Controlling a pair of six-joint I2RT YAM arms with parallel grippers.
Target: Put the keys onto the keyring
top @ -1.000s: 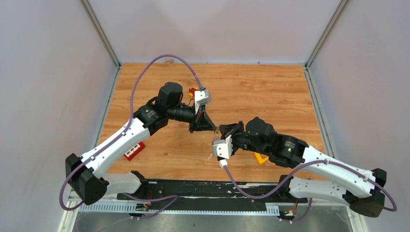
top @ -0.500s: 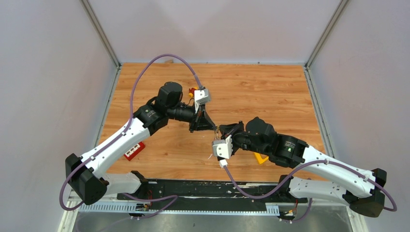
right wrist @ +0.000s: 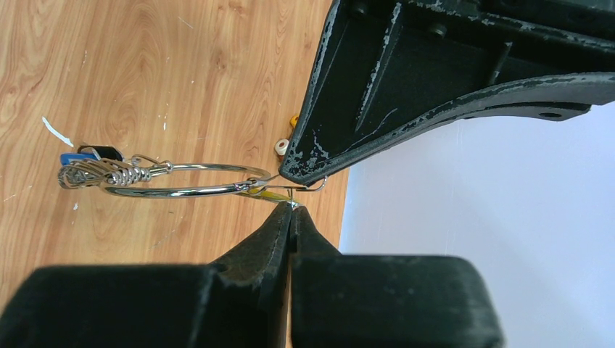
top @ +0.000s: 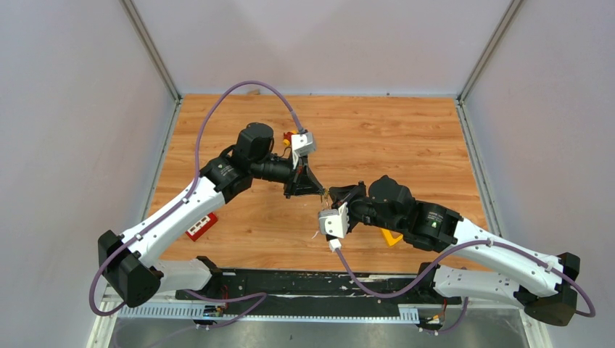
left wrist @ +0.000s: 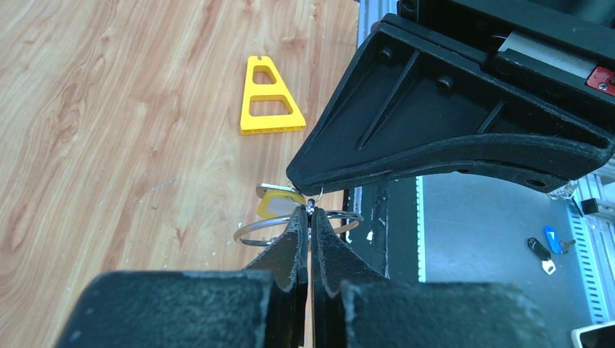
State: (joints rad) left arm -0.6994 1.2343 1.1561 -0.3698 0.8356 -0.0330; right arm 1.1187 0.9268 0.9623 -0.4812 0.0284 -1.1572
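Your left gripper (left wrist: pixel 310 216): jaws pressed together, pinching keyring (left wrist: pixel 250 232) at its rim. Your right gripper (right wrist: pixel 291 209): jaws likewise closed, tips on yellow-tagged key (right wrist: pixel 267 192) where it meets ring. Note the two grippers tip to tip over middle of wooden table (top: pixel 406 138). Blue tag (right wrist: pixel 69 159) and black-headed key (right wrist: pixel 107 152) sit at ring's far end. Yellow triangle (left wrist: pixel 270 98) lies flat on wood, well apart.

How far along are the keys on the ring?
Apparently done: blue-tag key and black-head key at the far end of the ring. In hand: left gripper and right gripper shut where the yellow-tag key meets it. To do: finish threading that key.
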